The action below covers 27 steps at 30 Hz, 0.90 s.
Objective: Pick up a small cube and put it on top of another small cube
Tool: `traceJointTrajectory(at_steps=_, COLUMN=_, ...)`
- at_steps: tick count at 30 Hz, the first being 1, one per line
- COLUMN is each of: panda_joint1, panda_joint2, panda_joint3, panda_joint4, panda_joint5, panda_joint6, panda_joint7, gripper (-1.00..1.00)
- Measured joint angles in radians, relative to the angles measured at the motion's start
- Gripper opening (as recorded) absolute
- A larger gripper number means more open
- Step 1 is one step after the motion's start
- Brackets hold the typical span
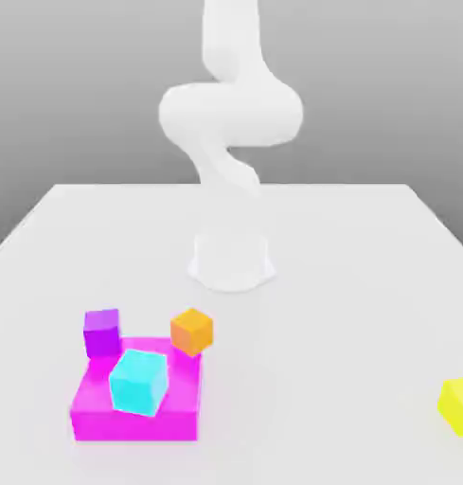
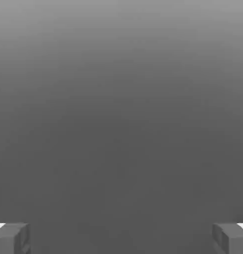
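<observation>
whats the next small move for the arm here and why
Probably swing the hand toward the small bright yellow cube at the exterior view's right edge and start lowering over it. Its fingers stand wide apart with nothing between them, so nothing is held yet, and the yellow cube sits alone on the white table, far from the small orange cube beside the flat magenta block.

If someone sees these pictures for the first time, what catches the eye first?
The bright magenta slab at the exterior view's lower left, with a cyan cube on it and a purple cube and an orange cube at its far edge. Then the yellow cube, alone at the right edge, and the white arm behind.
</observation>
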State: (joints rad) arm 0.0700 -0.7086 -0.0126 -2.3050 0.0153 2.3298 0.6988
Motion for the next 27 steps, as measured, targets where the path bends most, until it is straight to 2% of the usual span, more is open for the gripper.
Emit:
traceJointTrajectory(at_steps=9, panda_joint1=0.223, panda_joint2=0.334, panda_joint3=-0.012, panda_joint4=-0.018, panda_joint5=0.066, panda_joint6=0.108, panda_joint7=-0.376, gripper=0.0)
traceJointTrajectory(at_steps=16, panda_joint1=0.341, panda_joint2=0.587, panda_joint3=0.036, panda_joint4=-0.032, panda_joint5=0.093, panda_joint6=0.19, panda_joint7=-0.646, gripper=0.0)
traceJointTrajectory(at_steps=22, panda_joint1=0.45, panda_joint2=0.802, panda_joint3=0.081, panda_joint4=-0.045, panda_joint5=0.049, panda_joint6=0.265, panda_joint7=-0.829, gripper=0.0)
traceJointTrajectory(at_steps=27, panda_joint1=0.505, panda_joint2=0.981, panda_joint3=0.113, panda_joint4=-0.055, panda_joint5=-0.058, panda_joint6=0.326, panda_joint7=-0.932, gripper=0.0)
